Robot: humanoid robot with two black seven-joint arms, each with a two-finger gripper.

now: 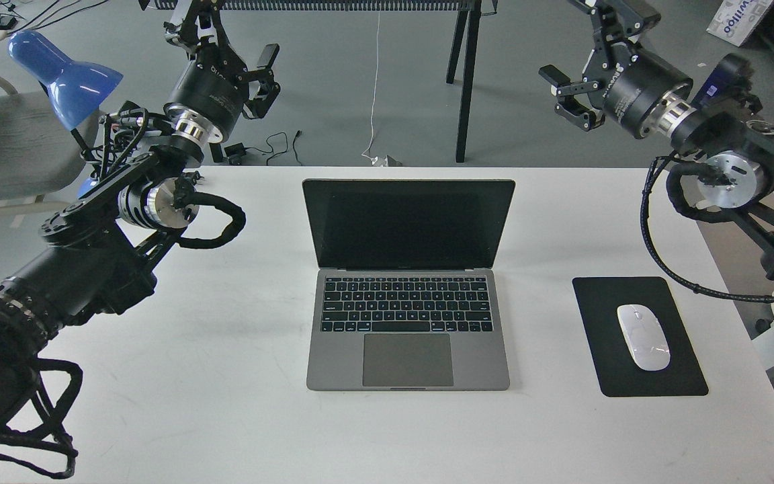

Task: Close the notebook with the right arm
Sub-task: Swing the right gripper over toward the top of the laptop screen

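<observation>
The notebook [407, 286] is a slim grey laptop. It lies open in the middle of the white table [226, 417], with its black screen upright and facing me and its keyboard and trackpad showing. My right arm [716, 168] comes in from the right. Its right gripper [570, 39] is open and empty, high above the table's back right part, up and to the right of the screen's top corner and not touching it. My left gripper [224, 37] is open and empty, high at the back left, near the blue lamp [58, 74].
A black mouse pad [656, 386] with a white mouse [642, 336] lies right of the notebook. A grey chair [4, 144] stands at the left behind the lamp. Black table legs [464, 81] and cables lie on the floor behind the table.
</observation>
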